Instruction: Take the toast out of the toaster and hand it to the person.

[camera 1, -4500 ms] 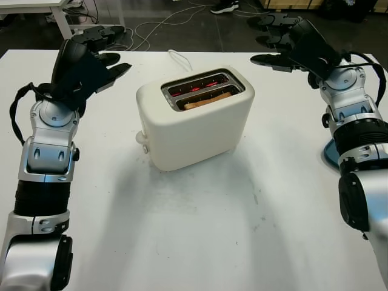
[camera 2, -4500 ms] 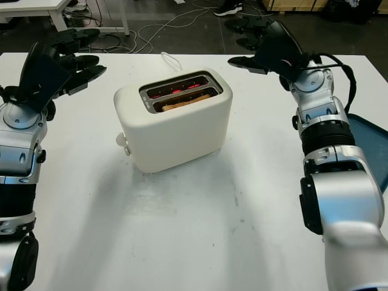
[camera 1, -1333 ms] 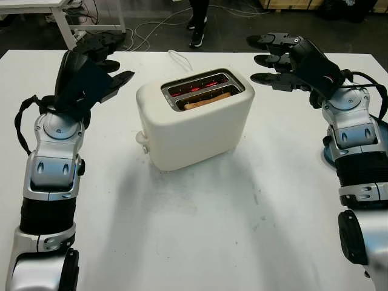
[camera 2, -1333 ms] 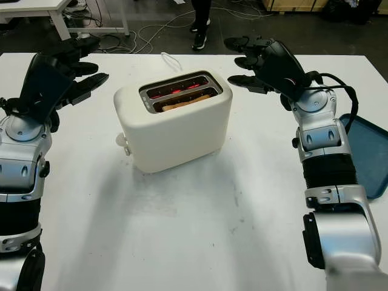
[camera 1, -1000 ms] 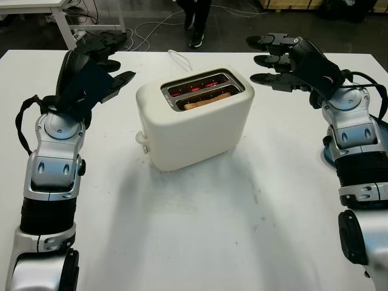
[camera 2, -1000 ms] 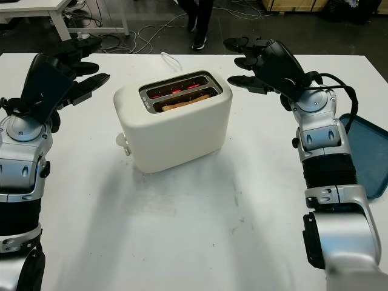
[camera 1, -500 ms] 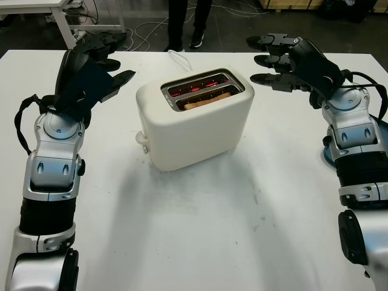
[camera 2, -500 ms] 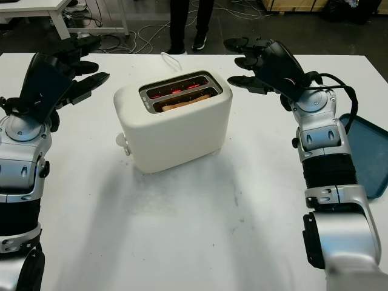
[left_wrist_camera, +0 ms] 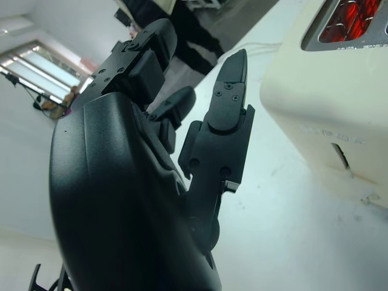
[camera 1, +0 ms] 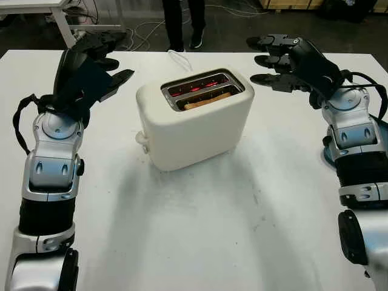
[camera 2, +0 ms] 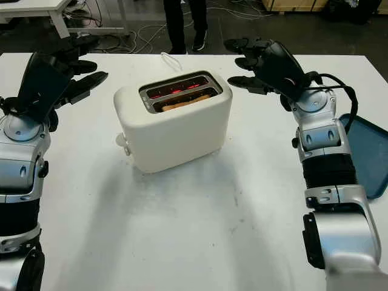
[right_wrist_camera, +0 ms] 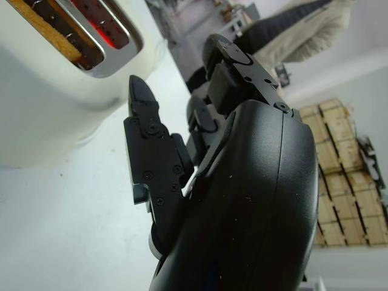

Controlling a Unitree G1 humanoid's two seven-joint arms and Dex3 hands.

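A cream two-slot toaster stands in the middle of the white table. A slice of toast sits low in its nearer slot; the far slot glows red. My left hand hangs open above the table to the toaster's left. To the toaster's right, my right hand is open at slot height, apart from the toaster. A person's legs in dark trousers stand beyond the table's far edge.
A blue tray lies at the table's right edge behind my right forearm. The toaster's white cord trails off the far edge. Cables lie on the dark floor beyond. A white desk stands at the far left.
The person has walked in from the right and now stands behind the toaster. Both my hands have stayed nearly still beside the toaster.
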